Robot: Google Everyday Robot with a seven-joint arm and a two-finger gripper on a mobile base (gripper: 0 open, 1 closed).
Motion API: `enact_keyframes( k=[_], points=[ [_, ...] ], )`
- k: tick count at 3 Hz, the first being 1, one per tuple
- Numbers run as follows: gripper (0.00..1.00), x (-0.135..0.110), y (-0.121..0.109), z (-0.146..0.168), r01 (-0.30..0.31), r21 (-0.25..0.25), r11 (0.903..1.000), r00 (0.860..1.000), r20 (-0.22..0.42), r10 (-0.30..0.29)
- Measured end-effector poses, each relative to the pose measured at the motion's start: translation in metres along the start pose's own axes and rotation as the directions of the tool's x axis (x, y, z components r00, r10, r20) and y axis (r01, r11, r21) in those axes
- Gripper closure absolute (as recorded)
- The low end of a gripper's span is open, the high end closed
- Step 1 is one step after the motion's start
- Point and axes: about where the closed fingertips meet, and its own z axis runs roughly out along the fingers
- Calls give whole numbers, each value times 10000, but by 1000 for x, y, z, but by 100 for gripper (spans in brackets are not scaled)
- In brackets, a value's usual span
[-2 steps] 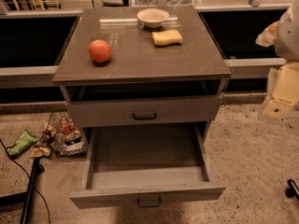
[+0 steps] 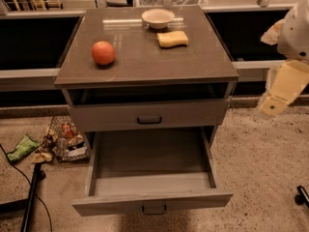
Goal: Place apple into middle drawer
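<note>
the apple (image 2: 103, 52) is seen on the left of the cabinet top (image 2: 145, 69), with nothing touching it. the gripper (image 2: 280, 93) is held in the air at the right, beside the cabinet and well apart from the apple. whether it is spread or pressed together cannot be told. the middle drawer (image 2: 120, 203) is pulled out to the near side. a bowl (image 2: 158, 18) and a sponge (image 2: 172, 38) are set farther back.

Legible text, labels, brands, nos.: none. Checked worktop (image 2: 145, 69) of cabinet (image 2: 149, 112) and litter (image 2: 67, 139) on floor L of cabinet: nothing readable. Tool (image 2: 277, 98) hangs R of cabinet, level w/ worktop front edge; no readable markings.
</note>
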Motion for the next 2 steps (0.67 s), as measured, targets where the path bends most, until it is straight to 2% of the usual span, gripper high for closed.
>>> enact_keyframes(
  k=[1,2],
  points=[
    [0,-22,-18,21,-1074,124,9941,9896,973,1057],
    [0,-22,-19,21,-1073,124,9942,9896,976,1056]
  ],
)
